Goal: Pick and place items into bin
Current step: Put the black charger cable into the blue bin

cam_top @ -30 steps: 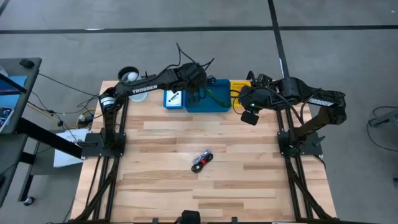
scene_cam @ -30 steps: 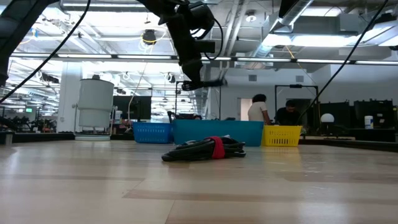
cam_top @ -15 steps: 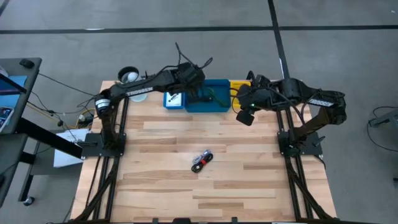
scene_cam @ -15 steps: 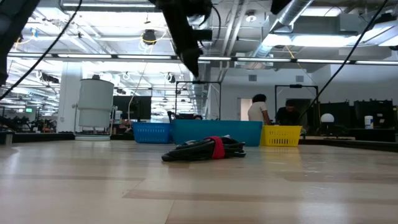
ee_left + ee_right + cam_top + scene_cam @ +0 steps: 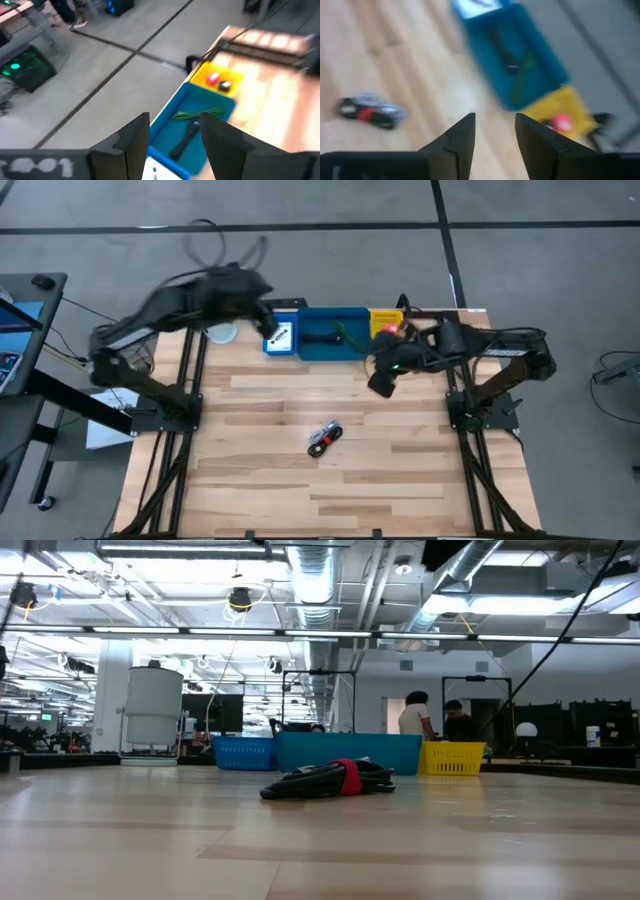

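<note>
A bundle of black and red cables [image 5: 322, 438] lies on the middle of the table, also seen low [image 5: 330, 780] and from the right wrist [image 5: 370, 111]. At the far edge stands the row of trays. The small blue tray [image 5: 282, 338] holds a white packet. The wide blue tray [image 5: 345, 348] [image 5: 172, 125] holds a black cable [image 5: 185, 140] and a green cable [image 5: 197, 116]. The yellow tray [image 5: 385, 320] holds a red block [image 5: 213, 78] and a black piece [image 5: 225, 86]. My left gripper [image 5: 262, 318] [image 5: 172, 135] is open, high beside the small blue tray. My right gripper [image 5: 383, 380] [image 5: 495, 125] is open, above the table just near of the yellow tray.
A white-and-black cup [image 5: 222, 332] stands at the far left corner, partly under my left arm. In the low view people [image 5: 415, 718] stand in the room behind the trays. Bare wood [image 5: 250, 480] lies all around the cable bundle.
My left arm has swung quickly from above the wide blue tray toward the table's far left corner and has risen out of the low view. My right gripper has moved from beside the yellow tray toward the near edge and a little left, toward the cable bundle.
</note>
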Controlling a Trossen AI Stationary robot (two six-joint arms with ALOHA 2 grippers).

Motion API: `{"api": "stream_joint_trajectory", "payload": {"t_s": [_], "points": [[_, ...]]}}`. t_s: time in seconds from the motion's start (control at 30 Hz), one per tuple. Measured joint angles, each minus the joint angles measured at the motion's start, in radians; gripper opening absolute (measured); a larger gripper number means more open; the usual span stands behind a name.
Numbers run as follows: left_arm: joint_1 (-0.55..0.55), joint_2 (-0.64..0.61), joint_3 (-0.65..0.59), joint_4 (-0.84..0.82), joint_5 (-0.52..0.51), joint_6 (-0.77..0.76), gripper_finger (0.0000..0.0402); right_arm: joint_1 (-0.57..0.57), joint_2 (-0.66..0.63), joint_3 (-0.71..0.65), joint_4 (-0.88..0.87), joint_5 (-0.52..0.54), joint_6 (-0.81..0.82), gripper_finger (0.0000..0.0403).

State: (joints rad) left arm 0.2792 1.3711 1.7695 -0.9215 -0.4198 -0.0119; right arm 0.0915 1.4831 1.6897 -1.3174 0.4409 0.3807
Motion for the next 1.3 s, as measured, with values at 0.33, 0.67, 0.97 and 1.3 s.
{"api": "stream_joint_trajectory", "payload": {"t_s": [0.33,0.67,0.97,1.3], "points": [[-0.104,-0.288,0.0,-0.092,0.018,-0.077,0.0167,0.013,0.071,-0.308,0.503,-0.363,-0.271,0.0118],[-0.119,-0.469,-0.007,-0.22,0.014,-0.166,0.0167,0.064,0.294,-0.335,0.523,-0.391,-0.352,0.0127],[-0.119,-0.574,-0.084,-0.212,-0.005,-0.191,0.0167,0.113,0.482,-0.238,0.542,-0.395,-0.377,0.013],[-0.119,-0.599,-0.156,-0.222,-0.007,-0.205,0.0167,0.095,0.52,-0.212,0.555,-0.395,-0.467,0.0133]]}}
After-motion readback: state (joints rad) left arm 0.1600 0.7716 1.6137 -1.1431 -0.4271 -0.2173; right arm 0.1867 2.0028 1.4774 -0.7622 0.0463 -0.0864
